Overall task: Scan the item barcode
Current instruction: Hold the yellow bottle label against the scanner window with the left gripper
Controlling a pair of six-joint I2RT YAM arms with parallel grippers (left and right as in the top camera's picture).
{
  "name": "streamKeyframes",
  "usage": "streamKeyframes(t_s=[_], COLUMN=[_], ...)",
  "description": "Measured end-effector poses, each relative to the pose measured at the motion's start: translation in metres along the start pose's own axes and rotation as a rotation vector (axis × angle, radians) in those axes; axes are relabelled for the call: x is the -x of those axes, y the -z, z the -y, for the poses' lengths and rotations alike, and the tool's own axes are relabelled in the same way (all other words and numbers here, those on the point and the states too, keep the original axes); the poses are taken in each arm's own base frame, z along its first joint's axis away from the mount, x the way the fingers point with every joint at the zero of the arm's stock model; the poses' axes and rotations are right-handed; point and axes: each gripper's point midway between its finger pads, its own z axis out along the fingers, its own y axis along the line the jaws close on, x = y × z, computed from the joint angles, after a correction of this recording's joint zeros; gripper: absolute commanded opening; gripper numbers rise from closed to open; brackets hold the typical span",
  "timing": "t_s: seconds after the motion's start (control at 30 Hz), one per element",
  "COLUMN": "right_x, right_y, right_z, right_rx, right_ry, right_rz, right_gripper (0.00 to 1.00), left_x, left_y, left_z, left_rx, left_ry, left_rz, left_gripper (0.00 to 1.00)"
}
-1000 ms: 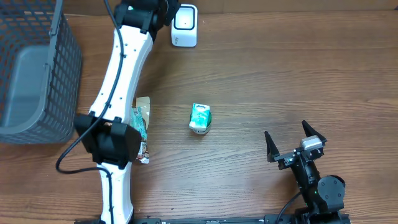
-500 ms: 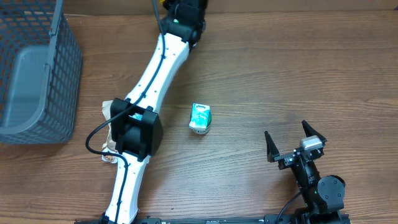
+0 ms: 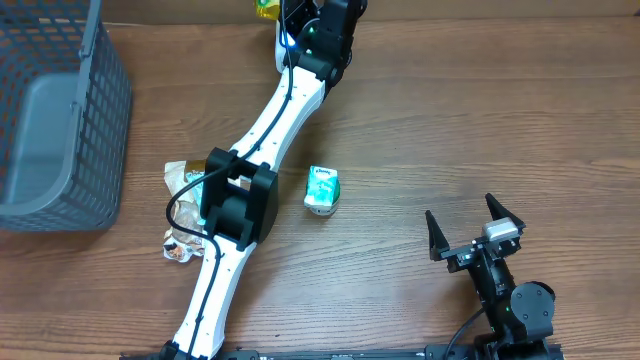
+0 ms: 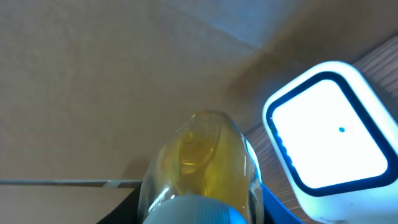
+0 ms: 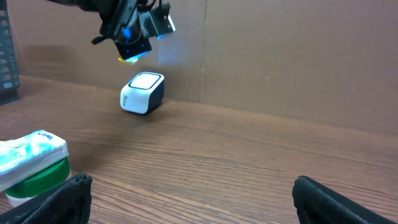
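My left gripper (image 4: 200,208) is shut on a clear bottle of yellow liquid (image 4: 208,158) with a grey-blue cap. It holds the bottle in the air just left of the white scanner (image 4: 329,134), whose blue-ringed face is lit. In the right wrist view the bottle (image 5: 129,58) hangs above the scanner (image 5: 142,92) at the back wall. From overhead only the bottle's yellow end (image 3: 265,9) shows at the top edge, and the arm covers most of the scanner. My right gripper (image 3: 466,223) rests open at the front right, holding nothing.
A grey mesh basket (image 3: 60,110) stands at the far left. A green and white pack (image 3: 322,190) sits mid-table. Crumpled snack wrappers (image 3: 178,243) lie beside the left arm's elbow. A cardboard wall (image 5: 280,56) runs along the back.
The left arm has swung rightwards along the back edge, carrying the bottle to the scanner and now covering it from overhead. The wrappers have come further into view. The right arm has not moved.
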Motion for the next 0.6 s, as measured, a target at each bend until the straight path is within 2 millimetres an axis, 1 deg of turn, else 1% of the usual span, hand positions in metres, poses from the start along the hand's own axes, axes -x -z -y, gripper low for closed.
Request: streamKeyframes(t_s=[0.17,0.6], right_x=[0.0000,0.0001], right_y=[0.0000,0.0000], right_z=[0.0001,0.0000], right_rx=[0.000,0.000], right_ry=[0.000,0.000], right_rz=[0.000,0.000], right_gripper=[1.00,1.00], left_x=[-0.0011,-0.0019], left_y=[-0.0006,-0.0014], left_z=[-0.0024,-0.0003], left_rx=[0.014,0.012], left_ry=[0.005,0.006], left_rz=[-0.007,-0.009], left_gripper=[0.04,0.04])
